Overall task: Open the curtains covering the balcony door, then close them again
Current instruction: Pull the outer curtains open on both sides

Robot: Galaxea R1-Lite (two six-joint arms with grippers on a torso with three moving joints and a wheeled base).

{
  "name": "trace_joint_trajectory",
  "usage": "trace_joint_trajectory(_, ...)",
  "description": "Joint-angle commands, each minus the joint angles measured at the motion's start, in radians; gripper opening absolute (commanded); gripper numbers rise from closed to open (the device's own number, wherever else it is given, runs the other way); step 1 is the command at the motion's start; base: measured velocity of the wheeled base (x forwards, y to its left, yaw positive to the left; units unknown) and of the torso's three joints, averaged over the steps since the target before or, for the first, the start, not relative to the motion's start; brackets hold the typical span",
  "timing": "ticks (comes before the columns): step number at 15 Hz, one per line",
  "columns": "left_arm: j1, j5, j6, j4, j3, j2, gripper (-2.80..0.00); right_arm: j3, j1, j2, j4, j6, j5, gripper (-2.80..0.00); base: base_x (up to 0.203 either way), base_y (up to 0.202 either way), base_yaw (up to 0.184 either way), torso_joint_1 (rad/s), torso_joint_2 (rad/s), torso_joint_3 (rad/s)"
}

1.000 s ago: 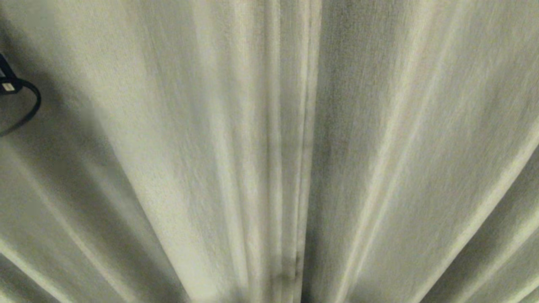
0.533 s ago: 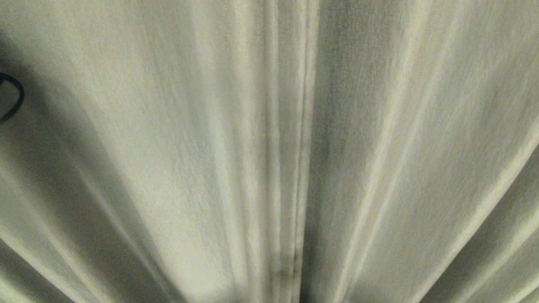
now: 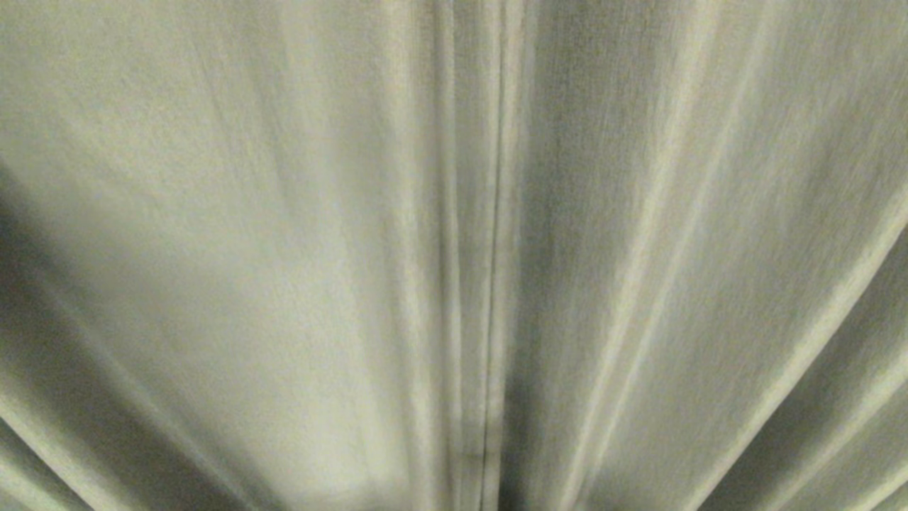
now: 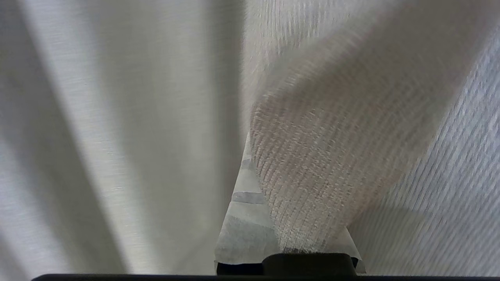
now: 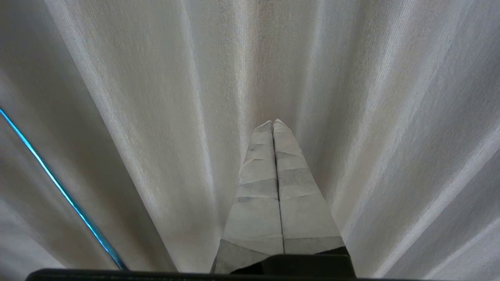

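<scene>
The curtains (image 3: 284, 234) fill the head view as beige-green pleats, with the seam between the two panels (image 3: 493, 284) running down the middle. The balcony door is hidden behind them. Neither arm shows in the head view. In the left wrist view my left gripper (image 4: 253, 156) is shut on a fold of the thick woven curtain (image 4: 328, 148), which rises from between the taped fingers (image 4: 244, 218) and covers one of them. My right gripper (image 5: 272, 123) is shut on nothing, its tips close to the pale pleats (image 5: 156, 117).
A thin bright blue line (image 5: 58, 187) crosses the lower corner of the right wrist view where light shows through a gap in the curtains. Sheer paler cloth (image 4: 97, 136) hangs beside the left gripper.
The black cable loop of the left arm has slid out past the left edge of the head view. The curtain seam and left folds have shifted slightly leftward.
</scene>
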Motion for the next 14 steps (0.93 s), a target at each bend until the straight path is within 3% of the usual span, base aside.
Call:
trace_joint_trajectory(1, 0.082, -0.05, -0.005, -0.002, -0.004, 0.04, -2.8, 0.0, 0.0, 0.0, 0.0, -0.001, 0.001, -2.8, 0.0, 0.0, 0.0, 0.0, 0.0, 0.0)
trace_joint_trajectory(8, 0.215, -0.16, -0.041, -0.053, -0.151, 0.216, -2.8, 0.0, 0.0, 0.0, 0.0, -0.001, 0.001, -2.8, 0.0, 0.0, 0.0, 0.0, 0.0, 0.0)
trace_joint_trajectory(14, 0.292, -0.176, -0.045, -0.084, -0.297, 0.372, -2.8, 0.0, 0.0, 0.0, 0.001, -0.001, 0.001, -2.8, 0.0, 0.0, 0.0, 0.0, 0.0, 0.0)
